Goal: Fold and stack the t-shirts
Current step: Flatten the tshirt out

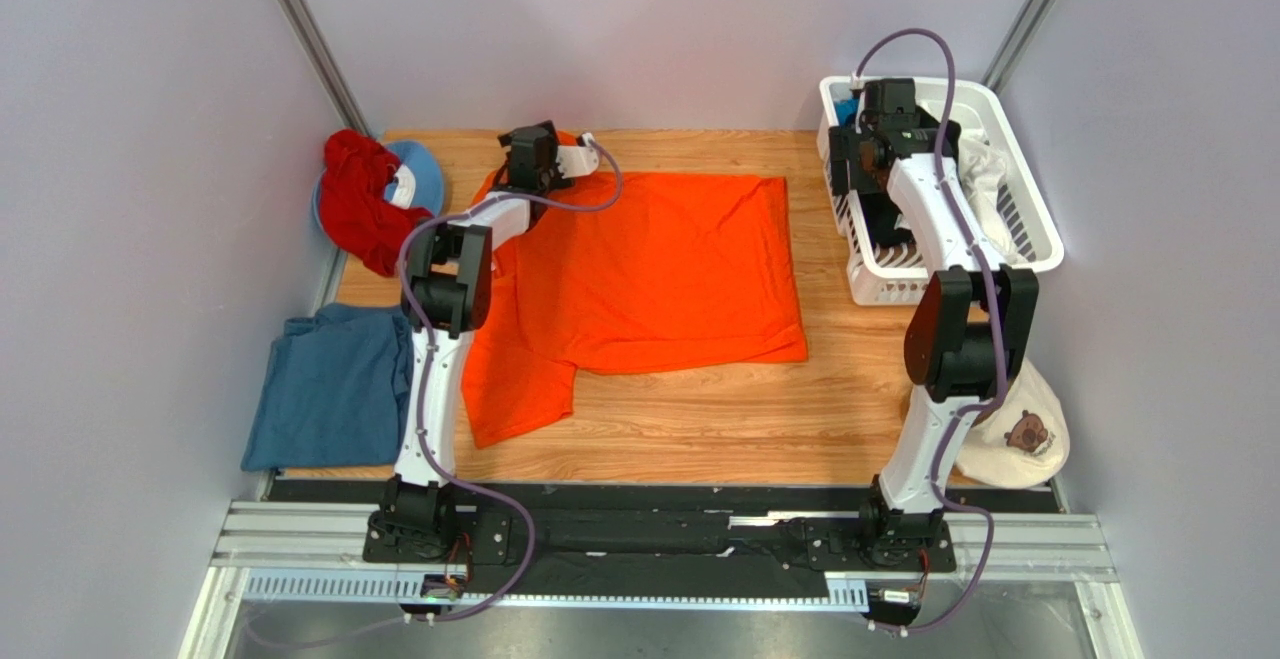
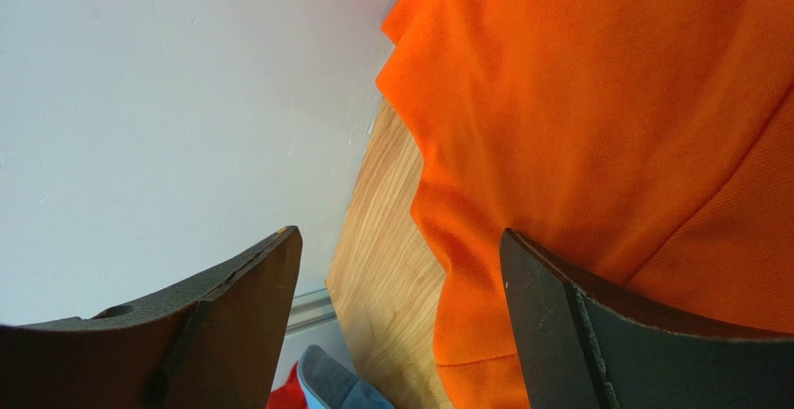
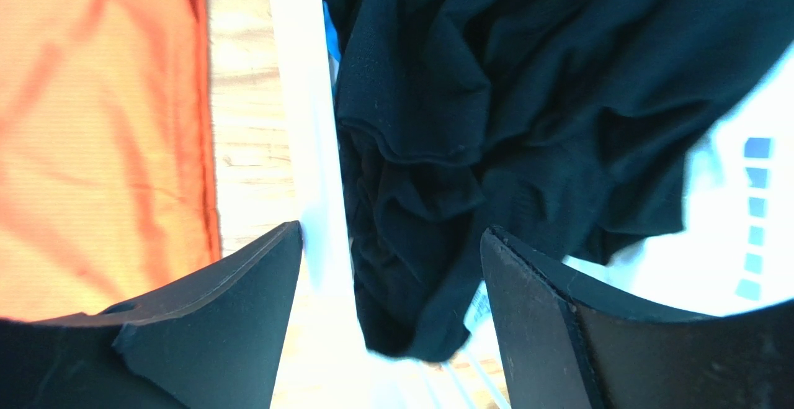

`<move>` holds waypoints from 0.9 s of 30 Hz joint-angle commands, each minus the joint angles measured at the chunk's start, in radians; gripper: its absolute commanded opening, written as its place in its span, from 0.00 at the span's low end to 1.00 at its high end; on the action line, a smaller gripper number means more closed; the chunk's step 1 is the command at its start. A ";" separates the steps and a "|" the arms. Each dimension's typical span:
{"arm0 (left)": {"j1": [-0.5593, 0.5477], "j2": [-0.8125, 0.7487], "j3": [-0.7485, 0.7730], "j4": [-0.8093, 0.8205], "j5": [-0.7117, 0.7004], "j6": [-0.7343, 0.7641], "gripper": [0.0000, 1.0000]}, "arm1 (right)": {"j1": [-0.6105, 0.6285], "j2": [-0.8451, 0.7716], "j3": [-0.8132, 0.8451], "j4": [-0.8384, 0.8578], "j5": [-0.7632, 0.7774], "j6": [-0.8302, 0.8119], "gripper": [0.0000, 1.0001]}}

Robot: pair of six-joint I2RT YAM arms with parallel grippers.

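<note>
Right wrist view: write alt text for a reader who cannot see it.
The open right gripper hangs over a crumpled black t-shirt lying in a white basket, its fingers straddling the rim. Left of it, an orange t-shirt lies flat on the wooden table.

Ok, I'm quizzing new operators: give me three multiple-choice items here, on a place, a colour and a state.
1. Where is the crumpled black cloth shirt? A in the white plastic basket; B on a chair; C on the floor.
2. What colour is the soft t-shirt spread mid-table? A white; B bright orange; C green.
3. The left gripper is: A shut on cloth; B open; C out of view.
1 A: it lies inside the basket's rim. 2 B: the top view shows it. 3 B: its fingers stand wide apart.
</note>
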 commanded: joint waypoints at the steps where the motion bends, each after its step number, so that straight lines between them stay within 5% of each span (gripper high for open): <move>1: -0.005 -0.090 -0.015 0.011 0.007 -0.024 0.87 | -0.013 -0.115 0.052 0.003 -0.031 -0.008 0.75; 18: -0.005 -0.423 -0.297 -0.009 0.053 -0.157 0.87 | 0.302 -0.316 -0.262 -0.023 -0.132 -0.232 0.77; 27: -0.031 -0.780 -0.616 -0.257 0.158 -0.176 0.84 | 0.355 -0.316 -0.506 -0.075 -0.195 -0.384 0.77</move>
